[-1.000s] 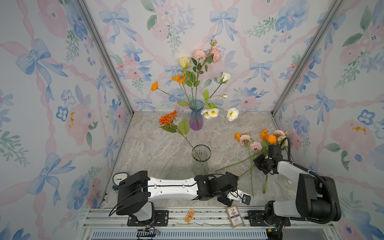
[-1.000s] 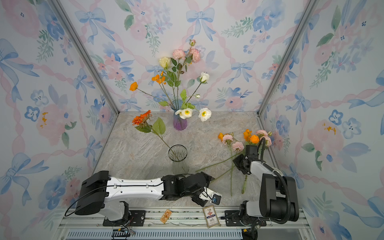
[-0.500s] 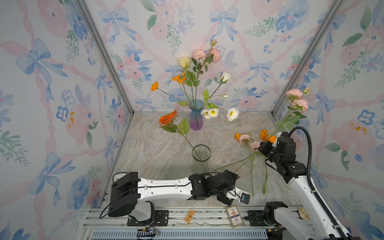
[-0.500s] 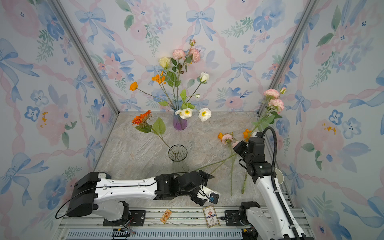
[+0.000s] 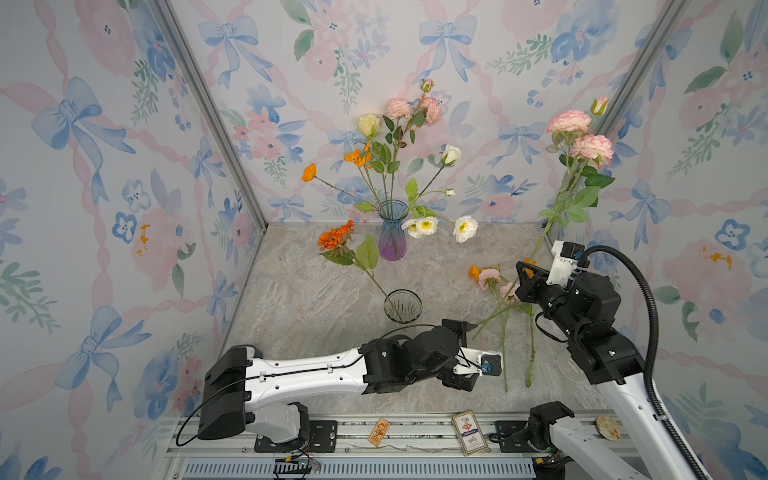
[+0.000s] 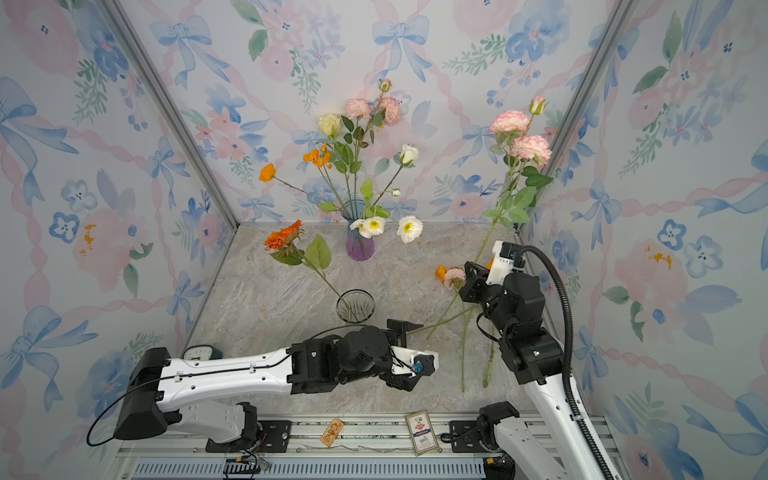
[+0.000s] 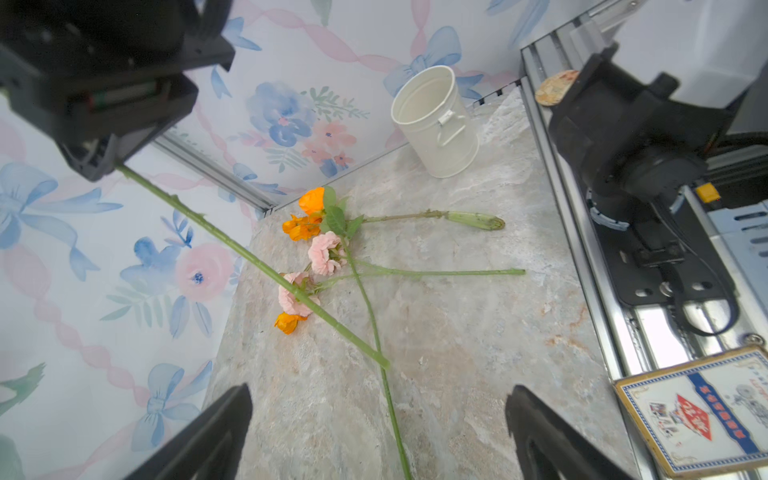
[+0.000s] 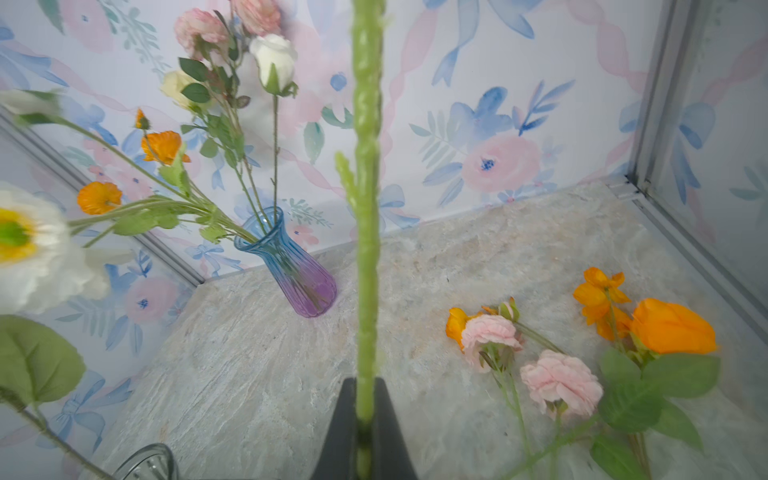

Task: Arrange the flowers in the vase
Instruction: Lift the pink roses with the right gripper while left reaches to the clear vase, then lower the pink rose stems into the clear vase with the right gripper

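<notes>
Blue-purple vase [image 5: 392, 232] holds many flowers [image 5: 399, 109]; clear vase [image 5: 402, 306], one gerbera [image 5: 336, 236]; right tool [image 5: 525, 274] clamps pink rose [image 5: 568, 121]; left tool [image 7: 378, 432] gapes.

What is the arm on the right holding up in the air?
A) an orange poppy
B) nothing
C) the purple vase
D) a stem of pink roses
D: its jaws are shut on the green stem of the pink roses, whose blooms stand high in the air.

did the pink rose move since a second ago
Yes. The pink rose lifted off the table, its blooms now higher than the blue-purple vase, in the right hand.
</notes>
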